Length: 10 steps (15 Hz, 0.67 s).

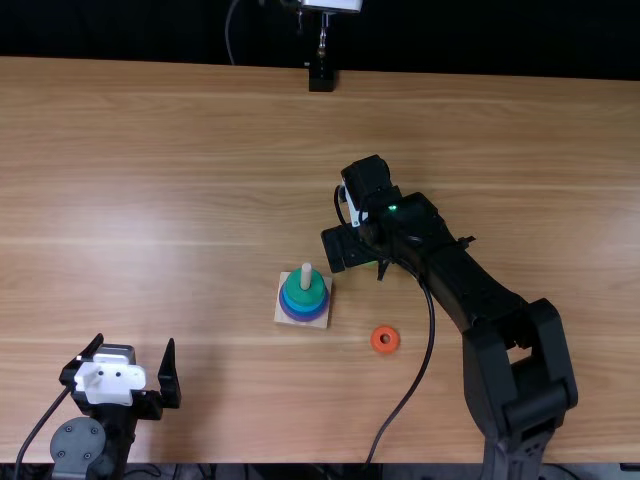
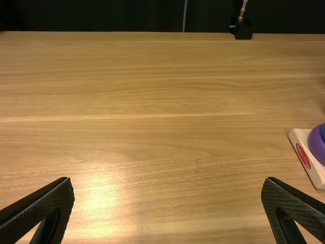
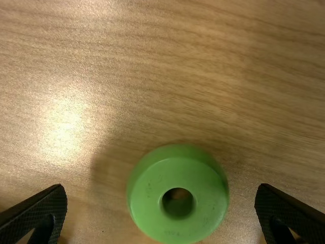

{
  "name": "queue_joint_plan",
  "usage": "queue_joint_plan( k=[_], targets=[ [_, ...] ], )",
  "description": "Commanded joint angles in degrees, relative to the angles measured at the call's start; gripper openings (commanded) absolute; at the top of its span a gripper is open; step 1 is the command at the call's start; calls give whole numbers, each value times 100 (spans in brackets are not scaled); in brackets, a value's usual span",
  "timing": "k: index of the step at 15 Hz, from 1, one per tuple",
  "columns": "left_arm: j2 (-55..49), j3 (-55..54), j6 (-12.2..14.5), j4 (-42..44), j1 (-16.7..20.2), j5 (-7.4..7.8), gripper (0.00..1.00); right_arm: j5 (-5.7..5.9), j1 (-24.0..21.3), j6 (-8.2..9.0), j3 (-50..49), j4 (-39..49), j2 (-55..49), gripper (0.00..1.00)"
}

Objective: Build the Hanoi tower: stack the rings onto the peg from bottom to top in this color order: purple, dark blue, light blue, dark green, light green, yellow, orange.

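The wooden base (image 1: 315,322) with its peg (image 1: 306,270) stands mid-table, carrying purple, blue and, uppermost, dark green (image 1: 306,290) rings. My left gripper (image 1: 135,365) is open at the near left; in the left wrist view the left gripper (image 2: 167,185) spans bare wood, with the purple ring (image 2: 317,144) at one side. My right gripper (image 1: 360,262) is beyond and right of the peg. In the right wrist view the right gripper (image 3: 161,190) is open, its fingers on either side of the light green ring (image 3: 177,201), not touching it. An orange ring (image 1: 385,339) lies right of the base.
The right arm (image 1: 460,280) stretches over the right half of the table, a cable looping beside it near the orange ring. A black stand (image 1: 321,78) is at the far edge.
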Motion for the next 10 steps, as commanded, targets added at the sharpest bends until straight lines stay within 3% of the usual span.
queue_joint_plan(
  k=[1,9,10],
  targets=[
    [-67,-628,39,-431,25,-29,100,28,-17,19,-71,6,150,100],
    [-67,-628,39,-431,25,-29,100,18,-17,30,-19,6,343,100],
    [-67,-628,50,-431,25,-29,100,7,-17,30,-36,6,343,85]
  ],
)
